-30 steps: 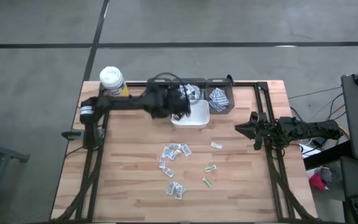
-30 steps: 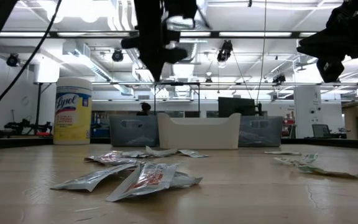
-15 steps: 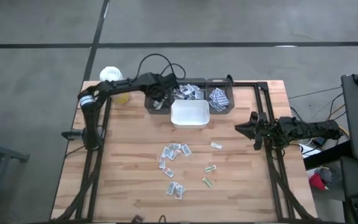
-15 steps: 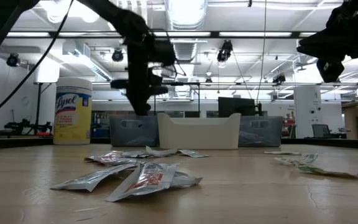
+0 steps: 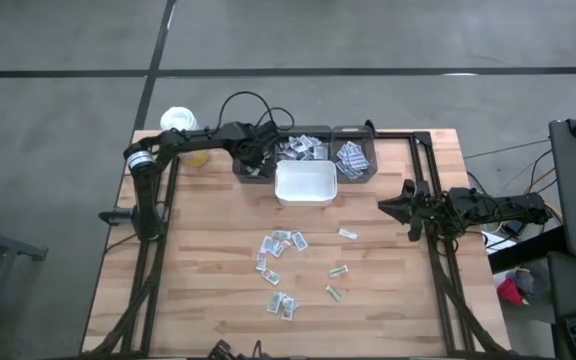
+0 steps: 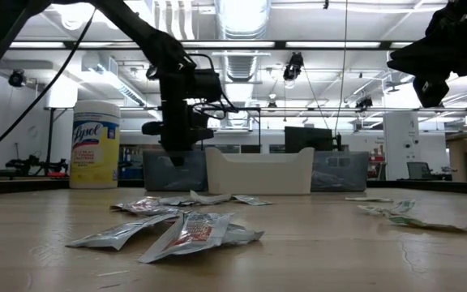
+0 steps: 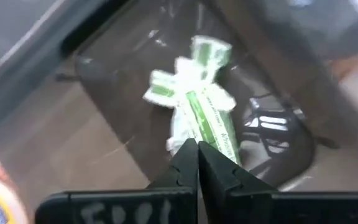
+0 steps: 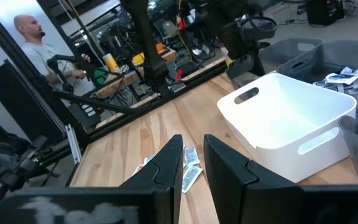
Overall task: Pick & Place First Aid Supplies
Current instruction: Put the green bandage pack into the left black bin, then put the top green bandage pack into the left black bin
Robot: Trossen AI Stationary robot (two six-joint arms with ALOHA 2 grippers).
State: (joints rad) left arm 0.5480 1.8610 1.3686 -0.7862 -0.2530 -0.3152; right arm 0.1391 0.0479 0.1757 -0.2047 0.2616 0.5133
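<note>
- The left gripper (image 5: pixel 255 160) hangs over the leftmost grey bin (image 5: pixel 249 170), which stands just left of the white tub (image 5: pixel 306 184) at the back of the wooden table (image 5: pixel 198 270). Its 2 fingers are clenched together with nothing between them.
- Straight beyond those closed fingertips, green-printed packets (image 7: pixel 197 106) lie in a small heap on that bin's floor, apart from the gripper.
- Behind the white tub, a middle grey bin (image 5: pixel 304 149) holds several packets, and just right of it another grey bin (image 5: pixel 353 158) holds more.
- In front of the white tub, loose first aid packets (image 5: pixel 281 243) lie scattered on the bare wood, with a further cluster (image 5: pixel 282 305) nearer the front edge and 2 green ones (image 5: pixel 336 281) to the right of it.
- A yellow wipes bottle (image 5: pixel 181 127) with a white lid stands well left of the white tub, at the table's back left corner.
- The right gripper (image 5: pixel 400 208) waits to the right of the white tub, near the table's right edge, its fingers slightly parted and holding nothing.
- Far beyond the table, in the right wrist view, a person (image 8: pixel 39 46) stands in the room.
</note>
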